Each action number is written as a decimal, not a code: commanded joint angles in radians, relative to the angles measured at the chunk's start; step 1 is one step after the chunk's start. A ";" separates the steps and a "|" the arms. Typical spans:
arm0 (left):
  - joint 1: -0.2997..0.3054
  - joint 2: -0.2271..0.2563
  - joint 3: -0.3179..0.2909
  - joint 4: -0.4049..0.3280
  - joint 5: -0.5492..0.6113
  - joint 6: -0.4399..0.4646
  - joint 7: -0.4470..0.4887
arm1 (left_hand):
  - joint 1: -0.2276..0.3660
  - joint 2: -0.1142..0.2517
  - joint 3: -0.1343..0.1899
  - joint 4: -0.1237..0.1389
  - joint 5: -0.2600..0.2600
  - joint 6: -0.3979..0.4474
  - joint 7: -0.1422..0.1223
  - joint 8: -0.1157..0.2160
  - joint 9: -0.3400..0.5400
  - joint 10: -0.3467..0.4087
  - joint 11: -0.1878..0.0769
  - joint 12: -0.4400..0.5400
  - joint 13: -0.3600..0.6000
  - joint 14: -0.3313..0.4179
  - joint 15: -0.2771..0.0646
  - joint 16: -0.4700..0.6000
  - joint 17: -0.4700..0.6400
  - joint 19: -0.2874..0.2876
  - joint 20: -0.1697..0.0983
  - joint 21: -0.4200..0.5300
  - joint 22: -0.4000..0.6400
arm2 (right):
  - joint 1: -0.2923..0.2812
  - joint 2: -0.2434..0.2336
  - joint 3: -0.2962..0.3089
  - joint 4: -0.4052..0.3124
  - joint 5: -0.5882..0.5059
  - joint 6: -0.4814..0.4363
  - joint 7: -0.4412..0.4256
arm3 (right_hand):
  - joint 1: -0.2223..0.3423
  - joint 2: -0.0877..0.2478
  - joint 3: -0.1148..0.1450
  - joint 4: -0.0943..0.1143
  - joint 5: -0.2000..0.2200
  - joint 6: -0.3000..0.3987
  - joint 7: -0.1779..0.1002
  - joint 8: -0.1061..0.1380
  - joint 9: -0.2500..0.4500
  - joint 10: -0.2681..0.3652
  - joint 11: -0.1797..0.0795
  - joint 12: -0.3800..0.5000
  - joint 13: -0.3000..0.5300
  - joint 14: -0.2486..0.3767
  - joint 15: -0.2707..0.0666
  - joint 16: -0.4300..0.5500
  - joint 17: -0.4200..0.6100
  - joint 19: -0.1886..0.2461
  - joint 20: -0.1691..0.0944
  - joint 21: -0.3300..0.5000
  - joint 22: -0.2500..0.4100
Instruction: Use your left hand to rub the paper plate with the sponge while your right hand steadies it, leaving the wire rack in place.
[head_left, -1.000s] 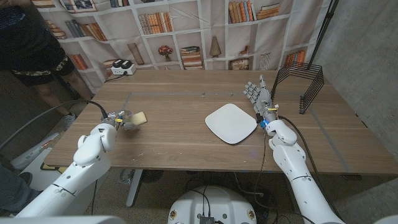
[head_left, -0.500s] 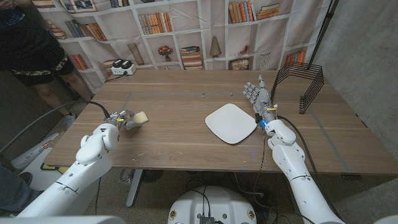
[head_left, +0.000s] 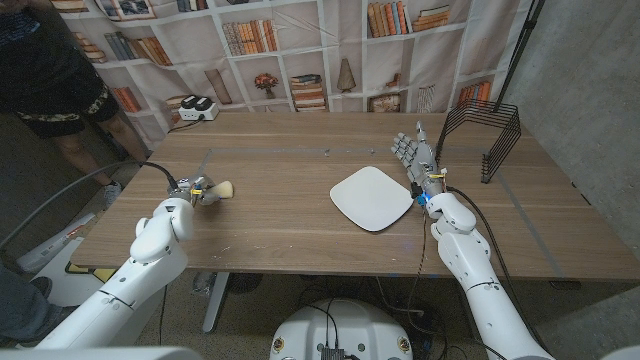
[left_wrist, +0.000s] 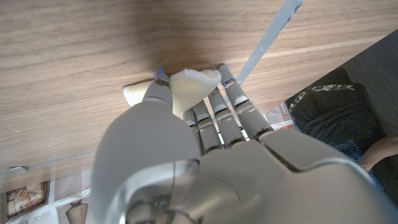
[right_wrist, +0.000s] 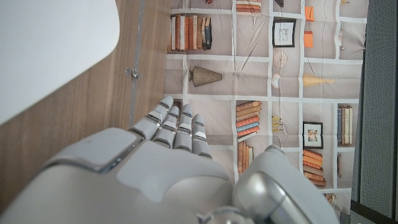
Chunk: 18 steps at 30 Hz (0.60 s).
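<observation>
Nearest, the left hand (head_left: 200, 190) is gripping the pale yellow sponge (head_left: 223, 188), well apart from the untouched white rounded-square paper plate (head_left: 372, 198); the right hand (head_left: 412, 155), fingers apart, is waiting beside it, black wire rack (head_left: 482, 138) beyond.

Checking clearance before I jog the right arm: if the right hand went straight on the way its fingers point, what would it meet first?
Probably nothing on the table: the right hand points toward the far edge, between paper plate and wire rack. Depth is uncertain.
</observation>
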 joint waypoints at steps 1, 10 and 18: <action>0.017 -0.012 -0.020 -0.037 0.023 0.011 0.071 | 0.005 0.006 0.013 0.001 -0.004 0.017 -0.002 0.006 0.001 0.014 -0.005 0.006 0.002 0.019 -0.057 0.005 -0.001 0.008 -0.004 0.008 0.000 | 0.002 0.002 0.003 0.005 0.006 0.013 0.009 | 0.011 0.000 0.001 -0.007 0.000 0.007 -0.002 -0.001 0.005 0.007 -0.003 0.001 0.003 0.008 0.000 -0.003 0.006 0.006 -0.011 -0.007 0.004; 0.032 -0.026 -0.046 -0.071 0.026 0.011 0.096 | -0.005 0.004 0.019 0.016 -0.011 0.018 -0.001 0.003 0.002 0.016 -0.001 0.001 0.003 0.024 -0.056 0.004 0.002 0.010 -0.003 0.014 0.001 | -0.006 -0.001 0.012 -0.004 0.014 0.028 0.017 | 0.012 0.000 0.000 -0.008 -0.001 0.006 -0.001 -0.002 0.005 0.008 -0.004 0.001 0.003 0.008 0.000 -0.003 0.006 0.007 -0.011 -0.009 0.004; 0.041 -0.031 -0.059 -0.102 0.017 -0.011 0.097 | -0.012 0.002 0.021 0.025 -0.015 0.022 0.001 0.001 0.002 0.019 -0.005 -0.001 0.003 0.026 -0.055 0.002 0.003 0.007 -0.002 0.017 0.001 | -0.016 -0.002 0.023 -0.006 0.027 0.049 0.031 | 0.013 0.001 0.000 -0.009 -0.002 0.007 0.000 -0.001 0.005 0.007 -0.002 0.000 0.003 0.008 0.000 -0.003 0.006 0.008 -0.011 -0.010 0.004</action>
